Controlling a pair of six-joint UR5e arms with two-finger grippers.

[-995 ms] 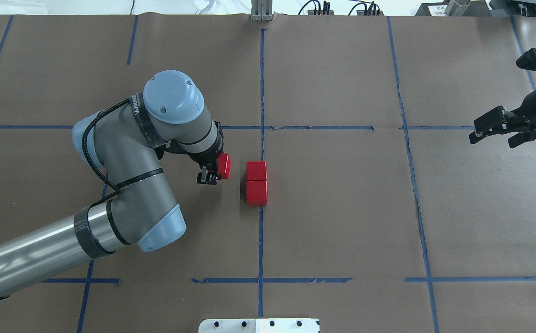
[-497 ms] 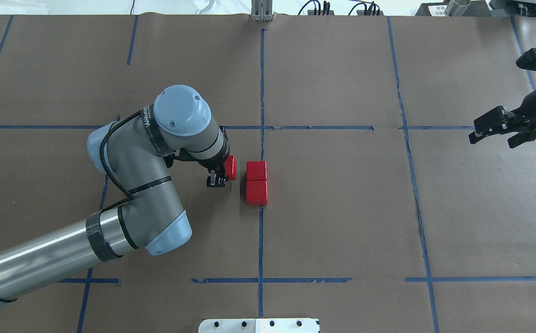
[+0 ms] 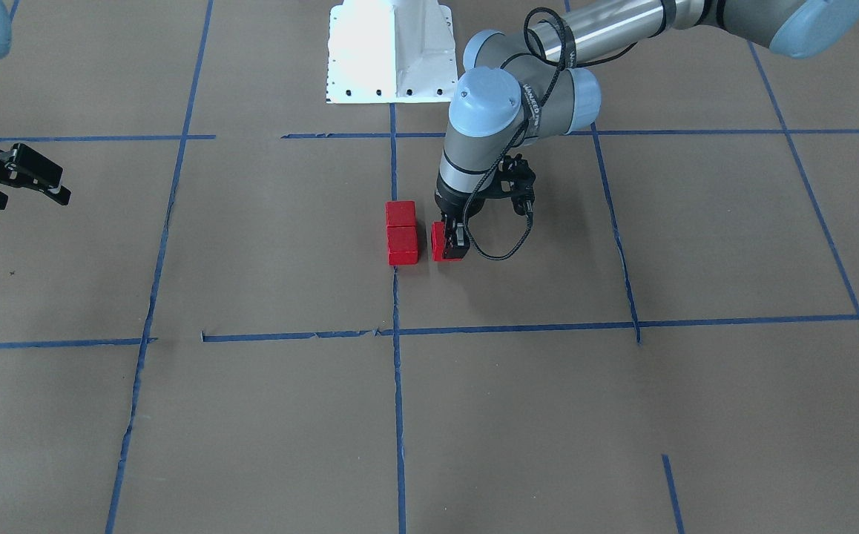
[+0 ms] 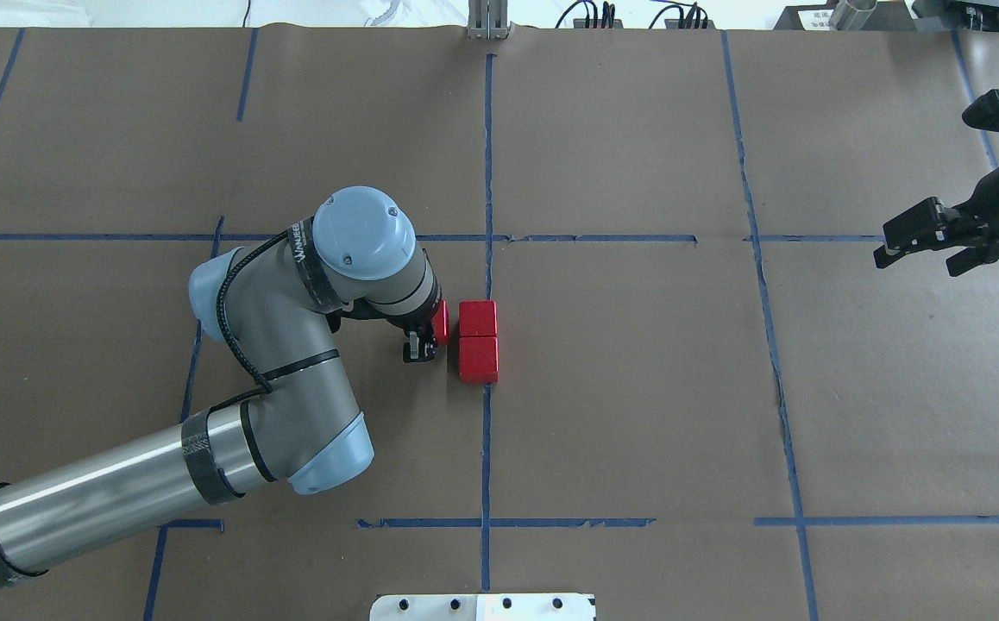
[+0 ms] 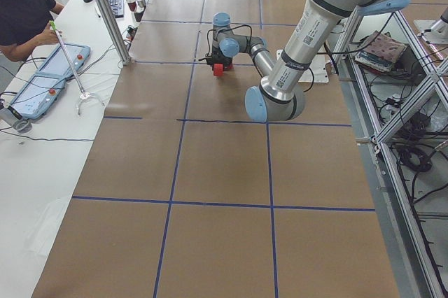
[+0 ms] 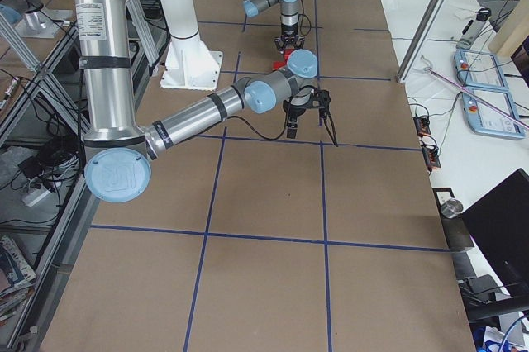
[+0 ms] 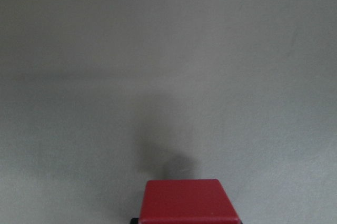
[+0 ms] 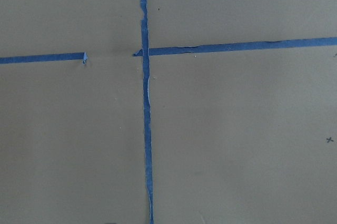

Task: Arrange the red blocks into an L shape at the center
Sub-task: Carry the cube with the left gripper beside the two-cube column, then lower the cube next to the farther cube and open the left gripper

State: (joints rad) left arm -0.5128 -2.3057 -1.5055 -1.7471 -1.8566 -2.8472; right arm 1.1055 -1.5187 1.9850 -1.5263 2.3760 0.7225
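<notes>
At the center (image 4: 551, 379) of the counter (image 4: 637, 129), you have two red blocks (image 4: 478, 338) lying face to face in a short row. They sit over the long blue tape line (image 4: 486, 448), with most of each block on the robot's left of it. In the front-facing view the same pair (image 3: 402, 231) lies a little way out from the white base (image 3: 389, 52).

Your left tool (image 4: 420, 345) points down just beside that row and is clamped on the third red block (image 4: 441, 322). From the front you can see the tool (image 3: 450, 241) with its fingers on opposite faces of this block (image 3: 440, 243). The block is level with the one in the row that lies farther from the robot. A narrow strip of brown paper shows between them, so they are close but not touching. The left wrist camera catches only the block's top (image 7: 187, 200) at the bottom edge, over bare paper. You cannot tell from any view whether the block rests on the counter or hangs just above it.

Your right tool (image 4: 914, 233) is well apart over the right part of the counter, its fingers spread and holding nothing. Its wrist camera sees only paper and crossing tape.
</notes>
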